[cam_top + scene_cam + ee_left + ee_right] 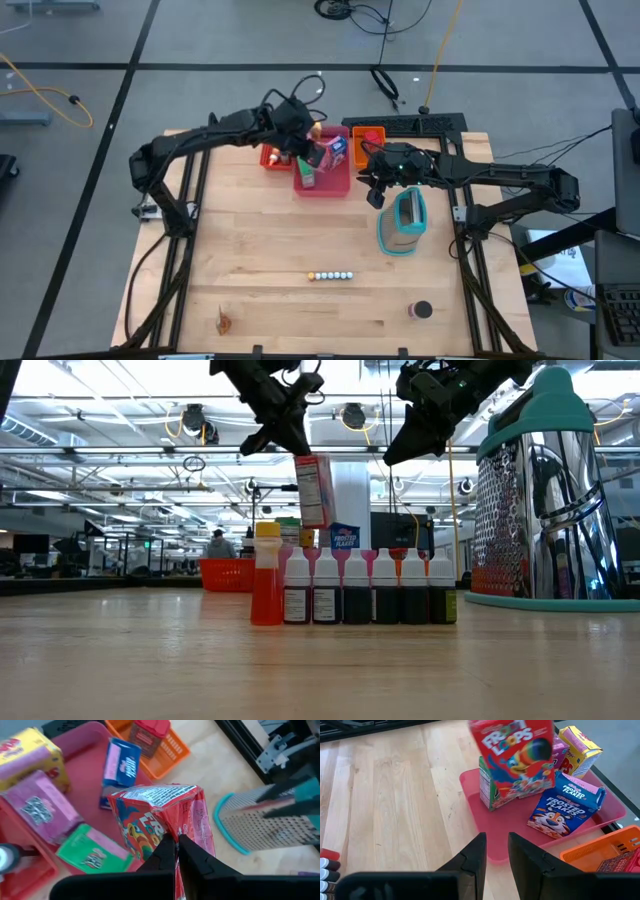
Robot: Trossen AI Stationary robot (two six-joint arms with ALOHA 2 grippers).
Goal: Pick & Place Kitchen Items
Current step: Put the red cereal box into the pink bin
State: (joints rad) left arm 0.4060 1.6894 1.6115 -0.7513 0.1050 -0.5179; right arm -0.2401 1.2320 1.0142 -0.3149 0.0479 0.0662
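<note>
My left gripper [312, 150] is shut on a red cereal box [150, 822], which hangs over the pink tray [325, 187]. In the low view the box [314, 490] dangles below that gripper [288, 442]. Yellow [30, 755], purple [42, 805], green [92, 852] and blue [120, 765] boxes lie in the tray. My right gripper [495, 855] stands open with nothing between its fingers, beside the tray's right edge and above the teal-and-white grater [402, 220]. My left gripper pinches the red box's upper end [172, 831] between its two fingers. The fingers slant down from the table's left side. The box hangs below them, a little tilted, clear of the tray and of the boxes in it.
An orange tray [370, 135] with a red block [150, 735] stands to the right of the pink tray, a red tray [274, 158] to its left. A row of small bottles [360, 588] with pale caps sits mid-table; a dark can [420, 310] lies near the front right.
</note>
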